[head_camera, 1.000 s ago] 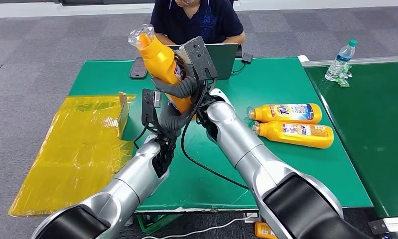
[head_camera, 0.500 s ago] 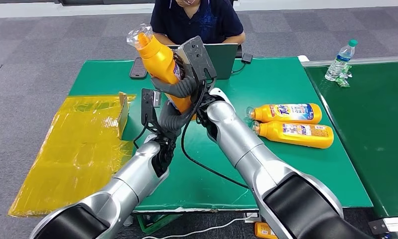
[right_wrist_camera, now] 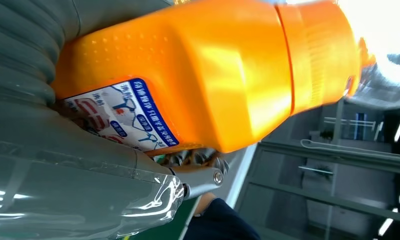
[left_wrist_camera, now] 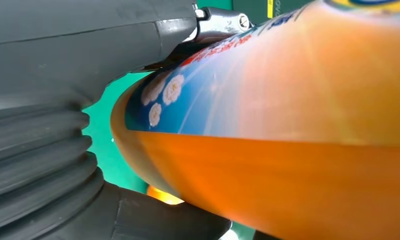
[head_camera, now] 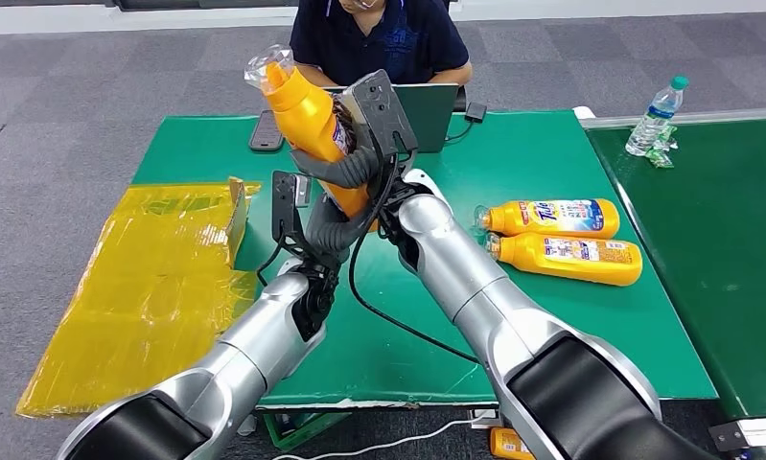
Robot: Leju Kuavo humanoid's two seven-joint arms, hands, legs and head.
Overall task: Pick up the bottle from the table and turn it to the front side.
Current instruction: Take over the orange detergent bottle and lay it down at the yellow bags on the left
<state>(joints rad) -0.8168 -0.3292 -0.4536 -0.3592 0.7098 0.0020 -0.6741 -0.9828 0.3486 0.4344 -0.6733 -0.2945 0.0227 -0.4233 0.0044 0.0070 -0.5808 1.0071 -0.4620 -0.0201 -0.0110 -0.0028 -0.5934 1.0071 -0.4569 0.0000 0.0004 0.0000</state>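
Bottle: we hold the orange plastic detergent bottle [head_camera: 307, 120] aloft above the green desk [head_camera: 542, 316], tilted.
Hands: left hand [head_camera: 326, 230] and right hand [head_camera: 355, 163] both grasp it.
Progress: lifted; turning unfinished, we judge.

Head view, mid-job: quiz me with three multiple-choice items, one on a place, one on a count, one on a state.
1. Where do the spare orange bottles lie?
A. On the yellow sheet
B. On the green table, to the robot's right
C. On the laptop

2. How many orange bottles lie on the table?
A. Two
B. Four
C. None

3. What is the state of the held bottle?
A. Flat on the table
B. Lifted off the table, cap up and tilted, gripped by both hands
C. Standing on the floor

Answers:
1. B: they rest side by side on the green table.
2. A: two lie there.
3. B: the left hand and the right hand hold it aloft.
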